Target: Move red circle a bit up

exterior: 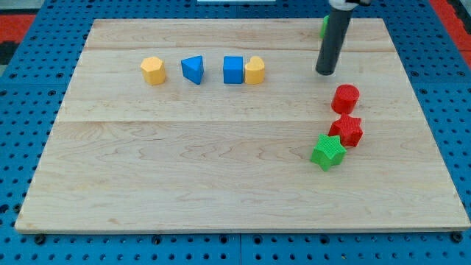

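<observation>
The red circle (345, 98) lies at the view's right on the wooden board (221, 169). My tip (325, 72) rests on the board just above and slightly left of the red circle, apart from it. A red star (346, 130) sits directly below the circle, touching or nearly touching it. A green star (327, 152) lies below and left of the red star, against it.
In a row at the upper left are a yellow hexagon (153, 71), a blue triangle (193, 69), a blue square (233, 70) and a yellow block (255, 71) touching the square. A green block (323, 26) is mostly hidden behind the rod at the top.
</observation>
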`<action>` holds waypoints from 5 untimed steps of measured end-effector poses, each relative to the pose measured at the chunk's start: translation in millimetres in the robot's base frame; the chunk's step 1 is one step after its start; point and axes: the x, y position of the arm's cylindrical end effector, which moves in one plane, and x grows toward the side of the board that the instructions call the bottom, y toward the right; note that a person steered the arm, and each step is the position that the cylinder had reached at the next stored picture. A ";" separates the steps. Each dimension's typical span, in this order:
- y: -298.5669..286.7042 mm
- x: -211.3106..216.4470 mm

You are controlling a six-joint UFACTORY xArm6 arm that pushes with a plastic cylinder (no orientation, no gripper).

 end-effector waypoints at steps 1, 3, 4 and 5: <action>-30.6 29.2; -54.1 85.8; -45.7 97.3; -15.4 108.5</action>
